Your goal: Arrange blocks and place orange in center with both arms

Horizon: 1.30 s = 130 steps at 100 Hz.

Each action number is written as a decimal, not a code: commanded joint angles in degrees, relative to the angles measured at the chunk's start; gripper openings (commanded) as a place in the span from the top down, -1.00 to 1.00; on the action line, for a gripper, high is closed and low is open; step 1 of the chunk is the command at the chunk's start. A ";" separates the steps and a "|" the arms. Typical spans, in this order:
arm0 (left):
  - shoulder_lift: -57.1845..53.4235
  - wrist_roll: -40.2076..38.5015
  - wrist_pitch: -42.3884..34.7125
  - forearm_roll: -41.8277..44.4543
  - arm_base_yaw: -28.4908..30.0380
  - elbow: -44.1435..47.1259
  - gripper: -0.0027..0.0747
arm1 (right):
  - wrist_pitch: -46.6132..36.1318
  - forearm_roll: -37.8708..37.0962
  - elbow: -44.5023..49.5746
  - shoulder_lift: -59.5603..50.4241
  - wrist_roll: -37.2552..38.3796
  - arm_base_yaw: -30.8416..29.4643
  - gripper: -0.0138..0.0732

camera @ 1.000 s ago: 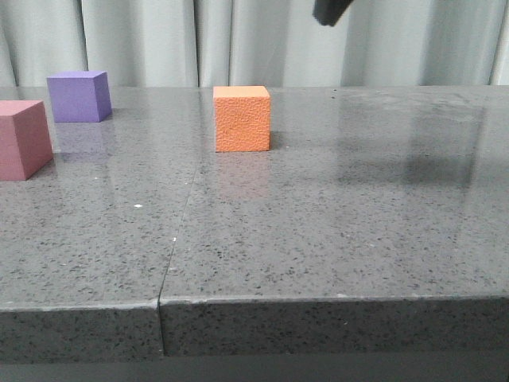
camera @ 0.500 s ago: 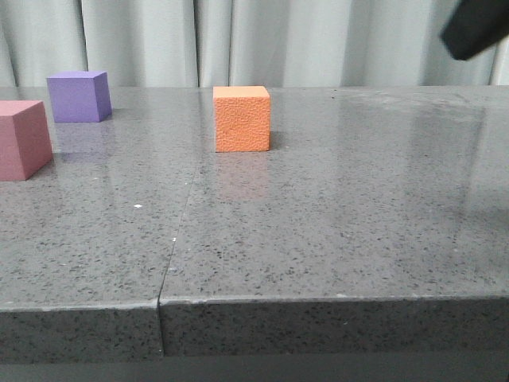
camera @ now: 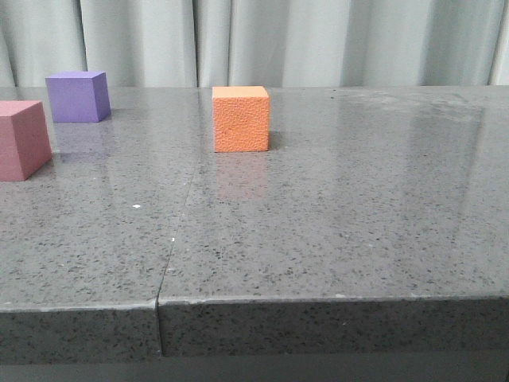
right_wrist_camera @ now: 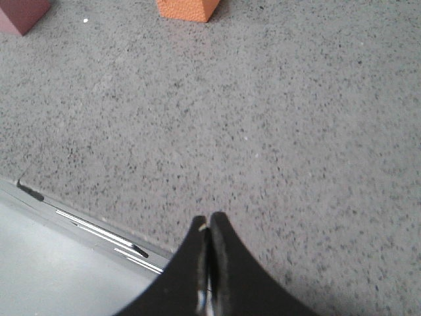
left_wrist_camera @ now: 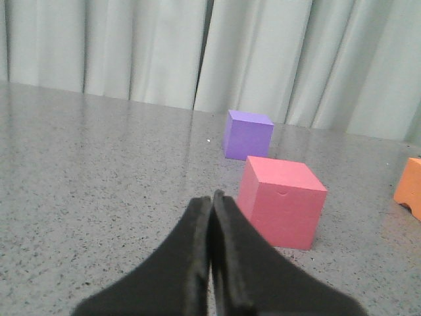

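Observation:
The orange cube (camera: pixel 241 118) stands on the grey table near the middle, toward the back. The purple cube (camera: pixel 77 96) is at the far left back, and the pink-red cube (camera: pixel 22 139) sits at the left edge in front of it. In the left wrist view my left gripper (left_wrist_camera: pixel 210 197) is shut and empty, just short of the pink-red cube (left_wrist_camera: pixel 281 201), with the purple cube (left_wrist_camera: pixel 247 134) beyond and the orange cube (left_wrist_camera: pixel 410 188) at the frame edge. My right gripper (right_wrist_camera: pixel 208 220) is shut and empty above the table, far from the orange cube (right_wrist_camera: pixel 187 9). Neither gripper shows in the front view.
The speckled grey table (camera: pixel 334 207) has a seam (camera: pixel 176 231) running from front to back. Pale curtains (camera: pixel 278 40) hang behind it. In the right wrist view the table's edge with a metal rail (right_wrist_camera: pixel 85 227) lies close beside my right gripper.
A dark part of the right arm that hung at the top of the front view moved to the right and has left that view. The three cubes have not moved.

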 commanded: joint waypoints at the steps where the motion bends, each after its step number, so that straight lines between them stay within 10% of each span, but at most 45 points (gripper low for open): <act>1: -0.78 -0.58 -1.10 -1.78 0.10 -3.47 0.99 | -4.34 -0.34 0.84 -3.42 -0.75 -0.02 0.84; 70: 35.22 3.17 22.34 4.02 -0.02 -42.35 0.94 | -5.43 -0.34 4.88 -10.20 -0.75 -0.02 0.84; 106: 54.81 4.11 24.10 3.69 -0.02 -57.08 -0.76 | -5.43 -0.34 4.88 -10.20 -0.75 -0.02 0.84; 130: 68.10 8.69 32.19 -1.30 -0.02 -69.56 -0.82 | -5.43 -0.34 4.88 -10.20 -0.75 -0.02 0.84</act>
